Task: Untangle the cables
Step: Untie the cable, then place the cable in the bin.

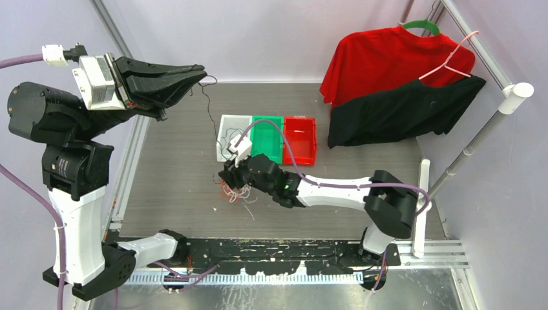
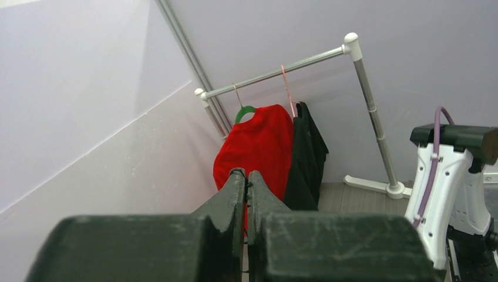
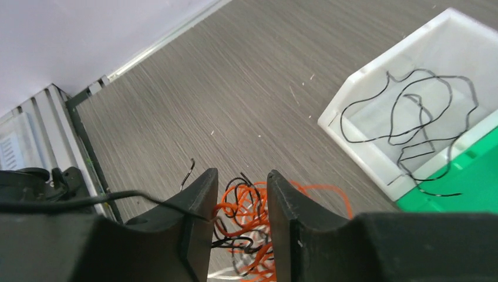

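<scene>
The left gripper (image 1: 197, 74) is raised well left of the white bin (image 1: 223, 129), its jaws clenched on a thin black cable (image 1: 210, 113) that hangs from the tips down to that bin. More black loops (image 3: 411, 117) lie inside the bin. Just in front of the bin, the right gripper (image 3: 241, 182) has its jaws parted, straddling the tangle of cables (image 3: 246, 217), which are orange, black and white. A green bin (image 1: 268, 139) and a red bin (image 1: 300, 139) stand in a row to the right of the white one.
</scene>
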You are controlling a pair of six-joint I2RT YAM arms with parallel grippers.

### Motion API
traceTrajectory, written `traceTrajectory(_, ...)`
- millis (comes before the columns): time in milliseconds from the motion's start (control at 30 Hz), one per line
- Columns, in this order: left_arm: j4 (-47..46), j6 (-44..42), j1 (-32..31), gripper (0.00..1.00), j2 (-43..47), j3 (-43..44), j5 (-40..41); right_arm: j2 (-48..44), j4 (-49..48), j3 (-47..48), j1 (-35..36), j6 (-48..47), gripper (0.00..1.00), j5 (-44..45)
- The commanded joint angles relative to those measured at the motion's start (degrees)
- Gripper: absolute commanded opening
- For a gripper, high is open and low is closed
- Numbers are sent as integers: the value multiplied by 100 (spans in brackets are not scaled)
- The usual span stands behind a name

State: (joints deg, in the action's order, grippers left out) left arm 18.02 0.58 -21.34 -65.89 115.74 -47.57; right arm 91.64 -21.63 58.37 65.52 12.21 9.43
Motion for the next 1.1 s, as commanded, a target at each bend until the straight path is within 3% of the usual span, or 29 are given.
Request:
traceTrajectory(0, -244, 204, -11, 0, -143, 396, 31, 481, -753, 230, 14, 110, 41, -48)
traceTrajectory(267, -523, 181, -10, 0, -541, 1336, 433, 1062, -1387, -529, 12, 135, 41, 392)
traceTrajectory(467, -735, -347, -12, 0, -1335, 3048, 848, 1189, -1812, -1202, 12, 261, 44, 657)
traceTrajectory(567, -1140, -895, -13, 0, -1535, 3448, 1006, 1127, -2114, -1548, 8, 405, 45, 688)
traceTrajectory(700, -1622, -1589, -10, 0, -1557, 3453, 1209, 995, -2420, -1959, 14, 580, 46, 792)
traceTrajectory(833, -1380, -1675, -10, 0, -1379, 3135, 1111, 725, -2473, -2213, 14, 715, 48, 810)
traceTrajectory(1067, -396, -2002, -15, 0, -272, 985, 455, -785, -1309, -2106, 14, 647, 61, 669)
